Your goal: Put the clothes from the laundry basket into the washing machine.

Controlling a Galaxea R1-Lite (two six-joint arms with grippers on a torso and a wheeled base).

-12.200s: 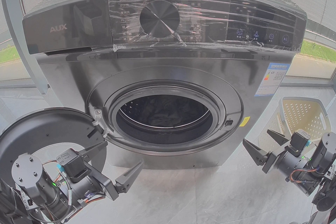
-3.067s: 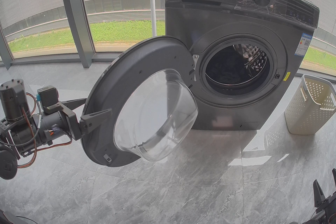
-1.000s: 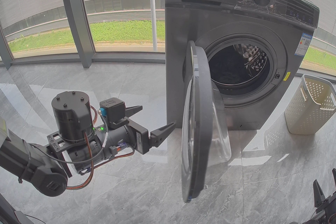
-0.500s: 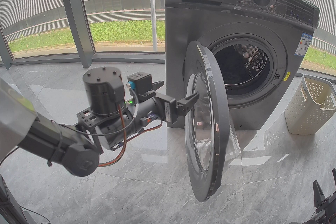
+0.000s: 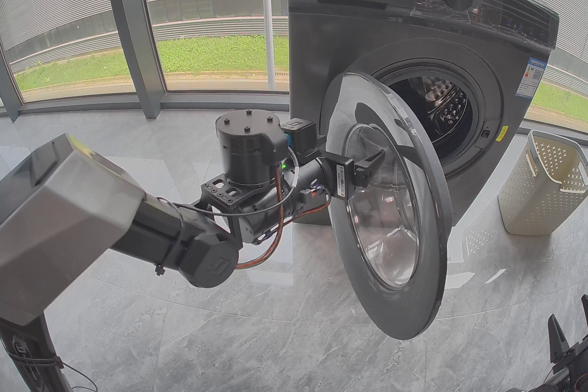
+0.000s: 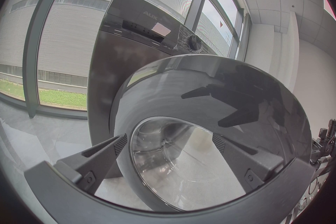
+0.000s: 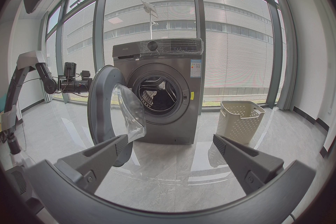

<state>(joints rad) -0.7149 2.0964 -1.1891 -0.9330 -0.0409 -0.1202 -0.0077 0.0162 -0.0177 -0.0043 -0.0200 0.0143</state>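
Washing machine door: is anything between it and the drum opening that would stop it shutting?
Nothing visible does. The gap between the door and the drum opening looks clear in the right wrist view; the clothes sit inside, none over the rim.

From the robot's head: looks forward and down from high, obliquely at the dark grey front-loading washing machine [image 5: 343,38], at middle range. From the left wrist: sits close against the outer face of the round grey glass-windowed door [image 6: 210,95], looking along the left gripper [image 6: 169,139] (fingers spread wide). From the right wrist: low and well back, faces the machine's front across the pale marble floor [image 7: 175,172], past the right gripper [image 7: 169,139]. Shared by head and right wrist: machine, door, cream perforated plastic laundry basket [image 7: 239,119]; the door by all three.
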